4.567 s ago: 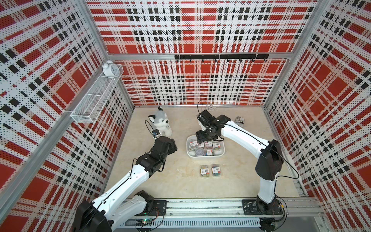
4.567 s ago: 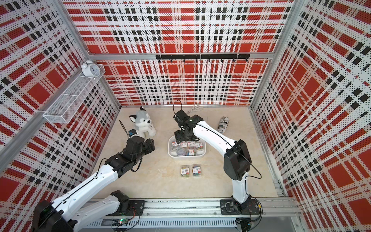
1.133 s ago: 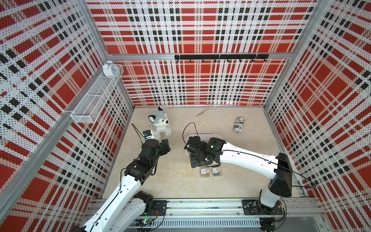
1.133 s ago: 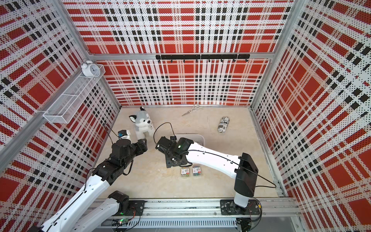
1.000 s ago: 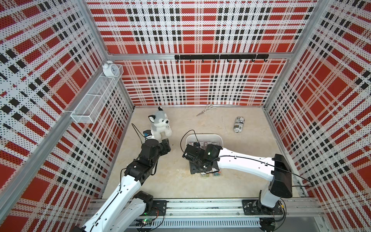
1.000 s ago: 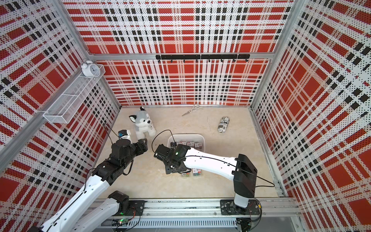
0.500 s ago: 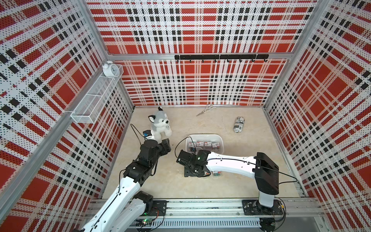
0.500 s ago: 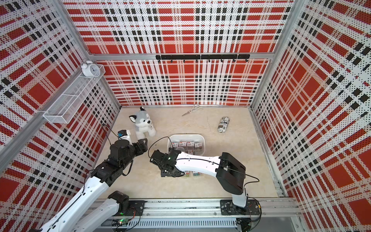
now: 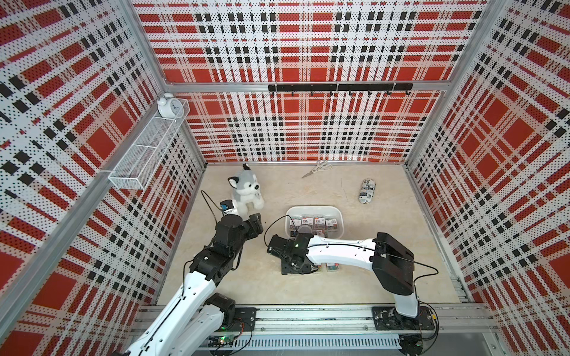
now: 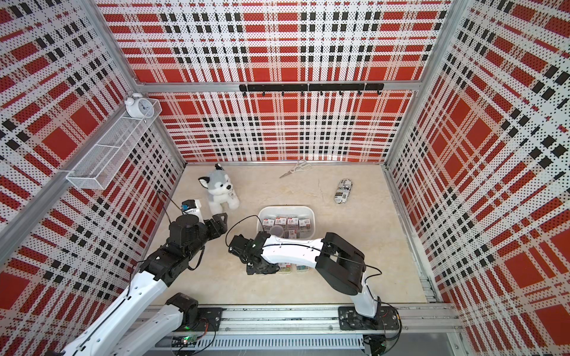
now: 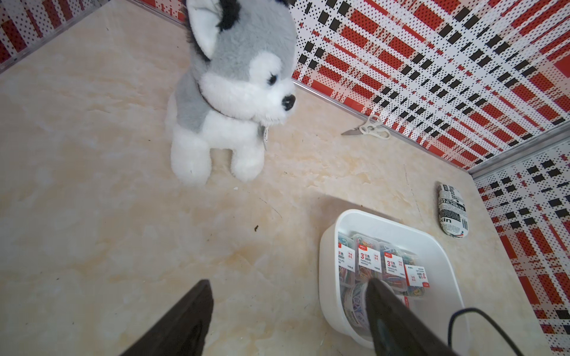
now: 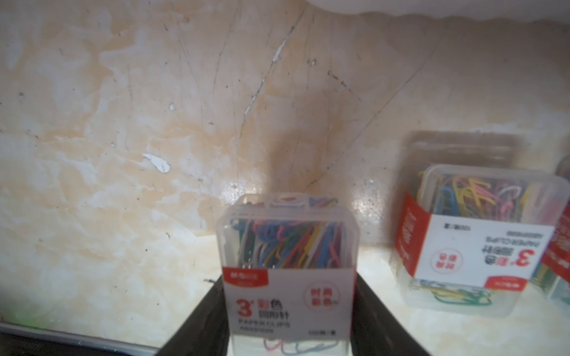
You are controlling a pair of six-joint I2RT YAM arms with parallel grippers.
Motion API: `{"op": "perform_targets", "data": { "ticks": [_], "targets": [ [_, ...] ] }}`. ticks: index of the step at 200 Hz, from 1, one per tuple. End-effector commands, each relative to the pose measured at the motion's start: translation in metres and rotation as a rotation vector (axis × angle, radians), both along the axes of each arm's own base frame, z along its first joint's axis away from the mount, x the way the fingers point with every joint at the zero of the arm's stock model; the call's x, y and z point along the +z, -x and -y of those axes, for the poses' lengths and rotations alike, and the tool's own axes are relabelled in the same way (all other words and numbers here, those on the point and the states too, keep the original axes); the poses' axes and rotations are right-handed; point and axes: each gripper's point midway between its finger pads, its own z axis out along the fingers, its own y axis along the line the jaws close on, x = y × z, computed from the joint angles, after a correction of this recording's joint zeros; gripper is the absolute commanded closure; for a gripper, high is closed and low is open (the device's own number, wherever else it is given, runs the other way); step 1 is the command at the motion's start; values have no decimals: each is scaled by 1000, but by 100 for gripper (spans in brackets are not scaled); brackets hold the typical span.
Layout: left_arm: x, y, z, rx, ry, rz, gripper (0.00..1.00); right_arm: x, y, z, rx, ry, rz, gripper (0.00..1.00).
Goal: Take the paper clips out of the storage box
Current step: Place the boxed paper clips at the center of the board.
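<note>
The white storage box (image 9: 313,208) (image 10: 285,208) (image 11: 327,246) stands mid-table. It holds several clear cases of paper clips (image 9: 317,222) (image 11: 370,259) and a round tub (image 9: 304,229). My right gripper (image 9: 290,268) (image 10: 257,269) (image 12: 290,308) is low over the table in front of the box. It is shut on one labelled case of coloured clips (image 12: 288,265). Two more cases (image 9: 333,267) (image 10: 300,268) (image 12: 475,246) lie on the table beside it. My left gripper (image 9: 257,223) (image 10: 220,223) (image 11: 287,296) hangs open and empty, left of the box.
A plush dog (image 9: 245,192) (image 11: 228,92) sits at the back left, near the left gripper. Scissors (image 9: 319,169) lie by the back wall and a printed cylinder (image 9: 367,191) at the back right. A wire basket (image 9: 145,154) with a clock hangs on the left wall.
My right arm has swung from the box to the table in front of it, carrying a case down beside the two lying there. The left arm has hardly moved.
</note>
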Motion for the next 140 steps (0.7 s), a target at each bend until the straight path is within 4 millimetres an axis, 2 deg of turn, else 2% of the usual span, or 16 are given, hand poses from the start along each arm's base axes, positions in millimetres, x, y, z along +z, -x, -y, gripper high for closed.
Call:
{"op": "perform_targets", "data": {
  "ticks": [1, 140],
  "targets": [
    [4, -1, 2, -15, -2, 27, 20, 1, -3, -7, 0, -4, 8, 40],
    [3, 0, 3, -22, -2, 24, 20, -22, -6, 8, -31, 28, -21, 39]
  ]
}}
